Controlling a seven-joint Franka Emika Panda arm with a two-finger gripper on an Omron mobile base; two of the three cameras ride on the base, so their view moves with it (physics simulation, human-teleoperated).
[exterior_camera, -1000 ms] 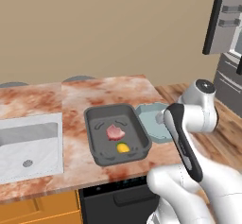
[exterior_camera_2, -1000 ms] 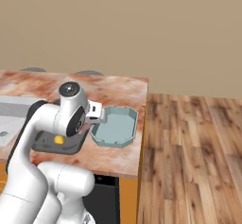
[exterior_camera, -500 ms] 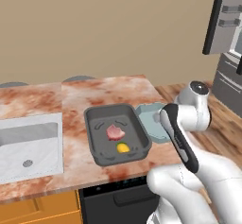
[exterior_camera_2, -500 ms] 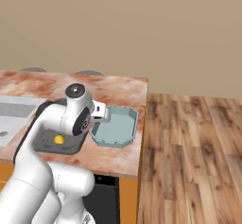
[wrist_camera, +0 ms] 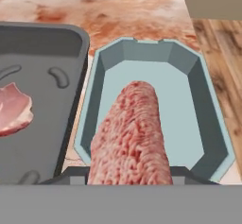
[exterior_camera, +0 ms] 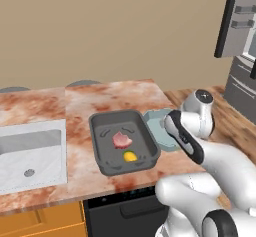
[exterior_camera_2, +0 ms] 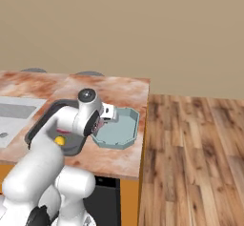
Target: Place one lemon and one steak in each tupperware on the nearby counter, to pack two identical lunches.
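Closest to the hand camera, the gripper [wrist_camera: 130,173] is clamped on the elongated steak [wrist_camera: 131,133], which juts forward from between the jaws and hangs over the pale teal tupperware [wrist_camera: 208,119] (whether its far tip touches the container floor cannot be told). That teal octagonal tupperware [exterior_camera_2: 125,137] sits on the counter [exterior_camera: 125,93] near the counter's right end, with nothing resting inside it apart from the steak held above. Just beside the teal tupperware, on its left and almost touching it, lies the dark grey tupperware [exterior_camera: 102,156]. Inside the grey one, the rounder steak [exterior_camera: 122,140] lies near the middle, and a lemon [exterior_camera: 130,156] sits just in front of it, toward the counter's front edge. Farther left of the teal tupperware, well apart from it, a pale sink [exterior_camera: 30,151] is set into the counter. Beyond the teal tupperware the marbled stone runs back to a tan wall [exterior_camera_2: 143,25].
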